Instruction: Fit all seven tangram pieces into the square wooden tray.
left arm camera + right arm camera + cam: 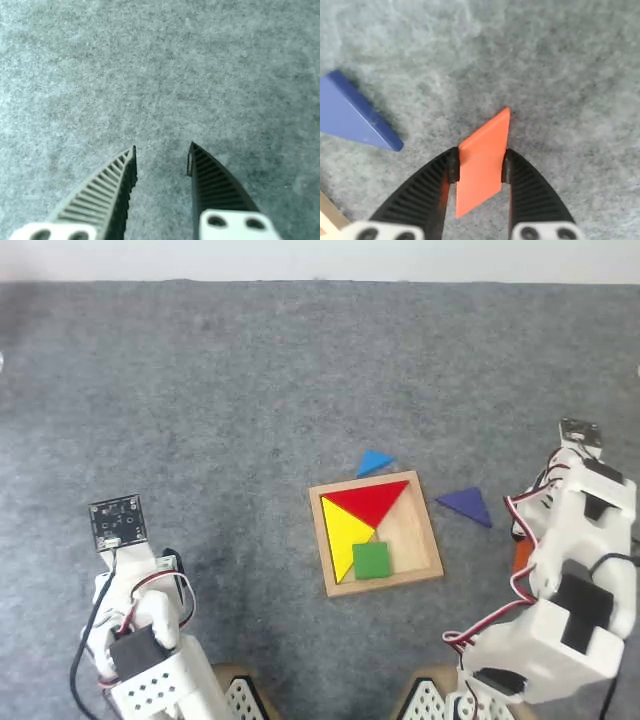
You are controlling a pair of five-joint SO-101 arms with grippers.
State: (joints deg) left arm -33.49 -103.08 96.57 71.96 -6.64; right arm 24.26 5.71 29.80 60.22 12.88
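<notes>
right gripper (480, 157) tight around a flat, smooth orange parallelogram piece (485, 135), edges crisp

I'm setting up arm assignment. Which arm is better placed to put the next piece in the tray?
Right. The right gripper is shut on the orange piece, near the tray. The left gripper is open over bare mat, holding nothing.

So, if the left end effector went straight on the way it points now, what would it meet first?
Most likely the grey mat. The left end effector is open and points down at a bare stretch of it, with nothing in between. How far off the mat lies is unclear.
</notes>
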